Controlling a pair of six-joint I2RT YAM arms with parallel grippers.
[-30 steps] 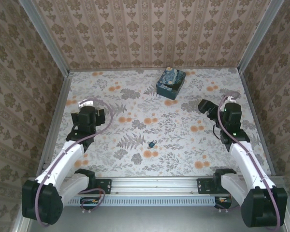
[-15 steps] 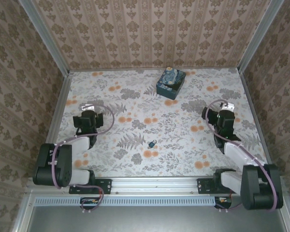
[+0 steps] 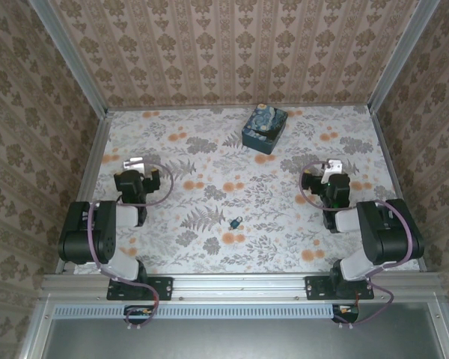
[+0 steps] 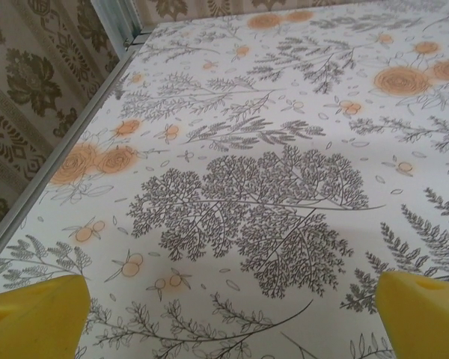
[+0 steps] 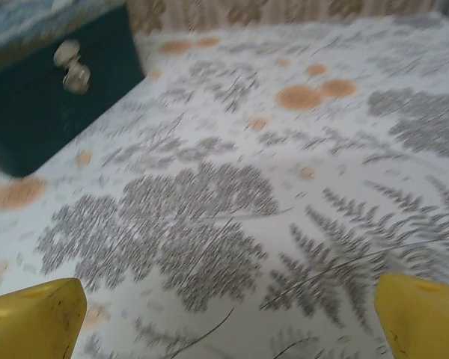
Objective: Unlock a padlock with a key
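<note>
The padlock (image 3: pixel 236 221) is a tiny dark object with a teal glint, lying on the floral tablecloth near the middle front. I cannot make out the key. My left gripper (image 3: pixel 140 176) stands left of the padlock, well apart from it. Its yellow fingertips (image 4: pixel 31 314) are spread wide, and my left gripper (image 4: pixel 228 325) is open over bare cloth. My right gripper (image 3: pixel 318 179) stands to the right of the padlock and farther back. It is open too, its fingertips (image 5: pixel 426 314) far apart and nothing between them in the right wrist view (image 5: pixel 228 321).
A dark teal box (image 3: pixel 264 127) with a blue-and-yellow printed lid stands at the back centre. Its side and metal clasp (image 5: pixel 73 67) appear ahead-left of my right gripper. Metal rails (image 4: pixel 52 172) and papered walls close in the table.
Both arms have folded back toward their bases, elbows coming in. The right gripper has swung left toward the box. The padlock has not moved and both grippers stay open.
</note>
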